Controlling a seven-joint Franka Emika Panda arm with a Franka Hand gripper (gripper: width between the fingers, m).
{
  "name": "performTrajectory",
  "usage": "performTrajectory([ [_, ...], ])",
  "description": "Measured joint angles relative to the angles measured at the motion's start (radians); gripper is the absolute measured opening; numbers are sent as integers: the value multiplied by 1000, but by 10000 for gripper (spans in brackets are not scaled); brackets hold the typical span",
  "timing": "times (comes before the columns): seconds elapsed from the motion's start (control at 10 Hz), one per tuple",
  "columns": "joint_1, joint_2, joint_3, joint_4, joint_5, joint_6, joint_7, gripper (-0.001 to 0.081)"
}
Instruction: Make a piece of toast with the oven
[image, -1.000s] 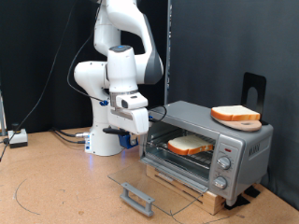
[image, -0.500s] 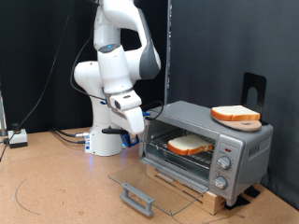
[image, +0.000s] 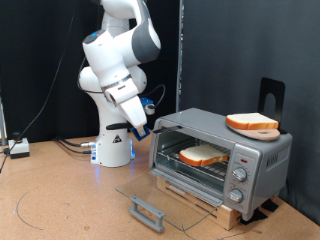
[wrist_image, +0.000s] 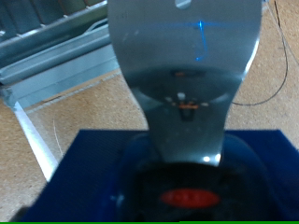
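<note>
The piece of toast (image: 203, 155) is lying on the rack inside the oven (image: 222, 158) — door (image: 152, 200) lying open at 7 o'clock; tool (image: 143, 128) hovering at the oven's 9 o'clock, fingers gripping the spatula — keeping clear of the glass is advisable.

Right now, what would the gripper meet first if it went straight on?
Probably the tabletop behind the held metal spatula, which fills the wrist view; the gripper hangs beside the oven, which lies off that line. Depth is unclear.
</note>
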Motion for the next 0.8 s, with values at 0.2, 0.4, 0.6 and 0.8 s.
performTrajectory([
  [0.2, -3, -27, -6, 16, -36, -56, 3, 396],
  [0.4, 2, -25, -9, 15, -8, -76, -15, 396],
  [0.6, 29, -40, -33, 38, 48, -233, -86, 396],
  [0.8, 64, -81, -34, 49, 71, -333, -129, 396],
])
